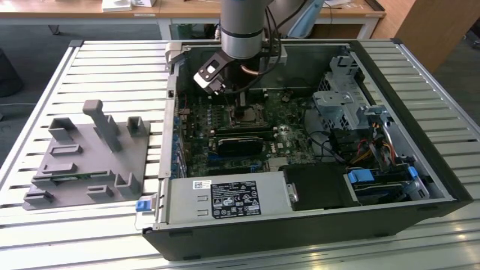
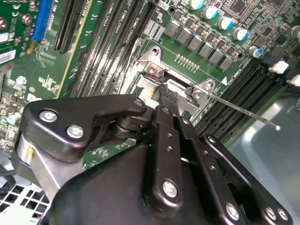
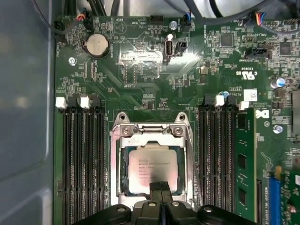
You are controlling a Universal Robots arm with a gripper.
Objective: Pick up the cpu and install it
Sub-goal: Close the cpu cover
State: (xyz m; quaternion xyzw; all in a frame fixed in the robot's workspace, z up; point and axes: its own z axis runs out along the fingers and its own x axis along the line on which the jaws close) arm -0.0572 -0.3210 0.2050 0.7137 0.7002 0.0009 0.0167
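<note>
Silver cpu (image 3: 151, 166) in socket (image 3: 151, 133) w/ jaws at edge.

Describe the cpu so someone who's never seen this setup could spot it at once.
Look inside the open computer case, at the green motherboard on its floor. Between two banks of long black memory slots sits a silver socket frame, with the cpu lying flat inside it, just beneath the gripper. It is the only plain silver-grey square there.

Silver-grey cpu (image 3: 150, 164) (darker rim), green motherboard (image 3: 197, 89), black claw (image 3: 161, 186), silver socket frame (image 3: 117, 140).
</note>
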